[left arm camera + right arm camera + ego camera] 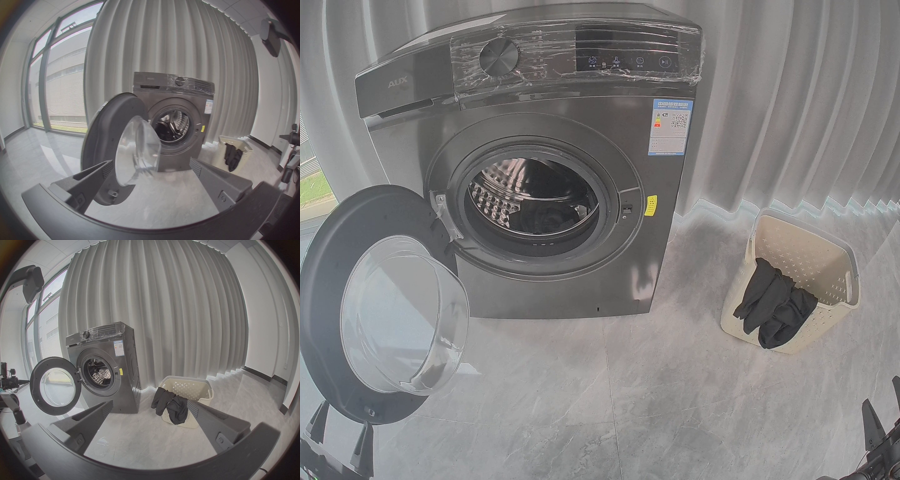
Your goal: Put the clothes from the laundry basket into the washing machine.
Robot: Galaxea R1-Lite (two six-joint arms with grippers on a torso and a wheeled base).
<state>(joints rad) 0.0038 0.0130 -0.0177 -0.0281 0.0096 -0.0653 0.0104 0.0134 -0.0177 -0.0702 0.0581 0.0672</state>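
One washing machine [562, 294], door [337, 250] swung wide to the left; one cream laundry basket [806, 250] to its right; black clothes [775, 303] draped over its near rim, piece count unclear; one dark clump [547, 219] in the drum [500, 184], hard to make out; left gripper [339, 437] and right gripper [884, 412] both spread, empty, partly cut off, near, well apart from the clothes.
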